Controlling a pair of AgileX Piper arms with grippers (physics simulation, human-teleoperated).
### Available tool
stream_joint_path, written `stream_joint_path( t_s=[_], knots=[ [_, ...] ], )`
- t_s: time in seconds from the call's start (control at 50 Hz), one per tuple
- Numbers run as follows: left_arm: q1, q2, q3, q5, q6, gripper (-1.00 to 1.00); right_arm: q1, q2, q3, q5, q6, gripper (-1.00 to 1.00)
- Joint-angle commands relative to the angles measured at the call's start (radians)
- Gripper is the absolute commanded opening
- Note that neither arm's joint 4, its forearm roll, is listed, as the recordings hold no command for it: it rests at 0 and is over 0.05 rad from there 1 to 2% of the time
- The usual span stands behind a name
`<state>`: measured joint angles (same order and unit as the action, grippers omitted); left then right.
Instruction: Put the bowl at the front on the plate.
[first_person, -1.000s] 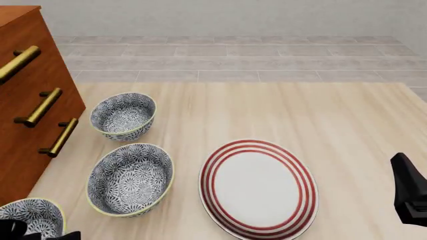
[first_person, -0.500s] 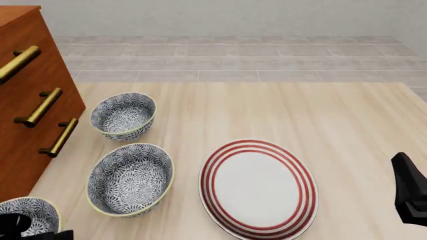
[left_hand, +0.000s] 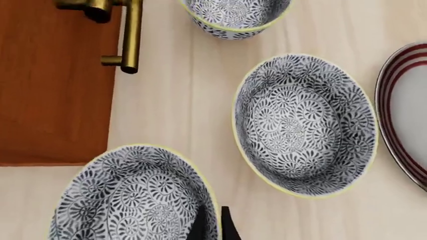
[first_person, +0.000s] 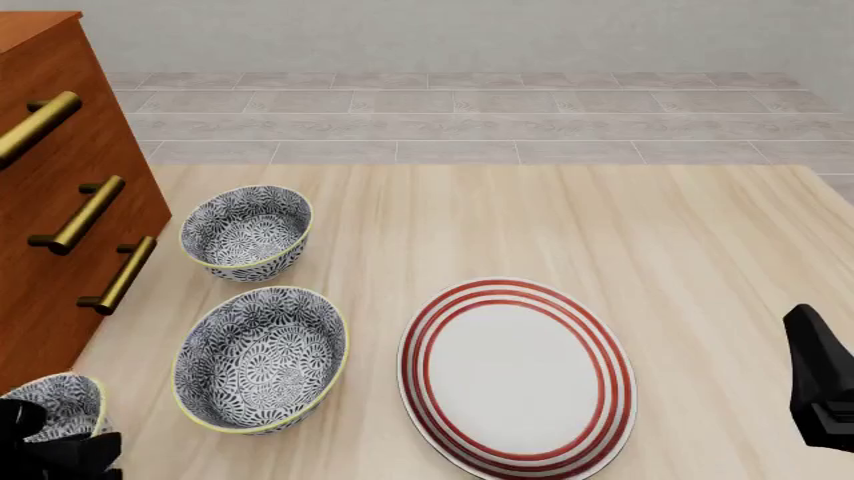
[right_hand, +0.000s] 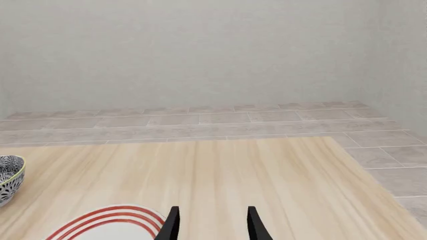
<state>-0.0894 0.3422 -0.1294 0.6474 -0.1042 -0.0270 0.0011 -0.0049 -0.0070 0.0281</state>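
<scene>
The front bowl (first_person: 54, 405), blue-and-white floral with a pale yellow rim, sits at the near left table corner. My left gripper (first_person: 60, 455) is shut on its near rim. In the left wrist view the two dark fingers (left_hand: 213, 222) pinch the wall of the bowl (left_hand: 133, 200). The white plate (first_person: 518, 378) with red rings lies to the right of centre, and its edge shows in the left wrist view (left_hand: 407, 100). My right gripper (right_hand: 212, 227) hangs open and empty above the table to the right of the plate; its arm (first_person: 821, 390) is at the right border.
Two look-alike bowls stand behind the front one, a middle bowl (first_person: 260, 358) (left_hand: 303, 122) and a back bowl (first_person: 247, 230) (left_hand: 233, 15). A wooden cabinet (first_person: 54, 200) with brass handles (left_hand: 130, 35) borders the left side. One bowl's rim (right_hand: 7, 177) shows in the right wrist view.
The front bowl and my left gripper have shifted left and slightly up in the front view. The right arm has not moved.
</scene>
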Motion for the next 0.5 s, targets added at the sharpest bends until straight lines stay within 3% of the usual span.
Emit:
stream_joint_path(
  t_s=[0.02, 0.5],
  knots=[
    [0.004, -0.012, -0.141, 0.062, 0.04, -1.0, 0.0, 0.0, -0.001, 0.0, 0.0, 1.0],
    [-0.075, 0.039, -0.447, 0.086, 0.075, -1.0, 0.006, 0.0, 0.0, 0.003, -0.005, 1.0]
  ],
)
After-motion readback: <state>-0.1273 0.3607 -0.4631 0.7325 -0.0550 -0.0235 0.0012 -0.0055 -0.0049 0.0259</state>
